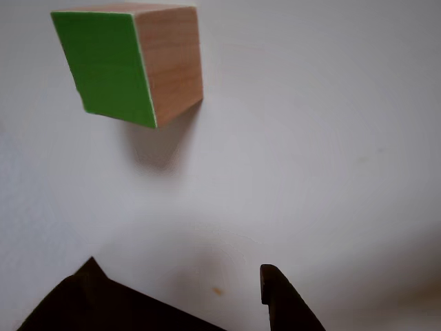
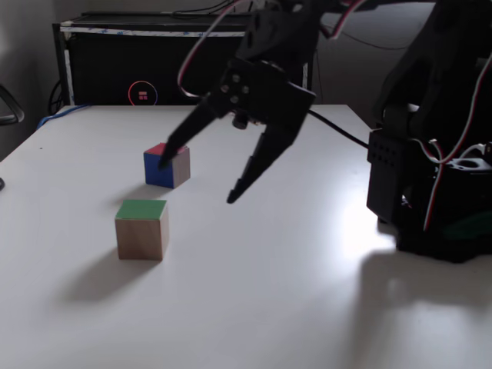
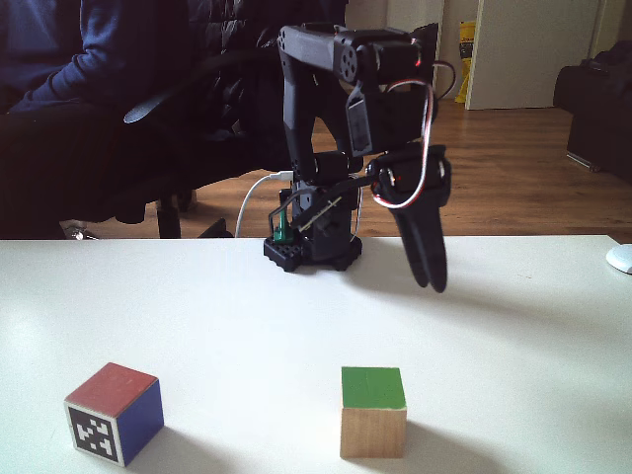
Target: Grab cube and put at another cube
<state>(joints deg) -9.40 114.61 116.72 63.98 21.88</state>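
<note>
The cube [image 2: 141, 229] sits on the white bench [image 2: 254, 307], in the lower left part of a fixed view, with its green face turned up. In another fixed view the cube [image 3: 373, 412] sits at the bottom, a bit right of the middle. In the other view the cube [image 1: 129, 63] shows in the upper left corner, green face and wood side both in sight.

It looks like a solid wood block (hard, not squishy, and likely light). It should not bend or break. The wood sides look smooth, so a loose hold might let it slip. I think the best place to hold it is on two flat wood sides that face away from each other, about halfway up.

Another cube [image 2: 167, 166] sits near it, a little higher in that fixed view, with red on top and a blue side. From the other side, another cube [image 3: 115, 412] is in the lower left corner and shows a black-and-white marker. The two blocks do not touch.

The gripper [image 2: 198, 181] hangs in the air above the bench, right of both blocks. Its jaws are spread wide and hold nothing. The cube is not yet grabbed.
</note>
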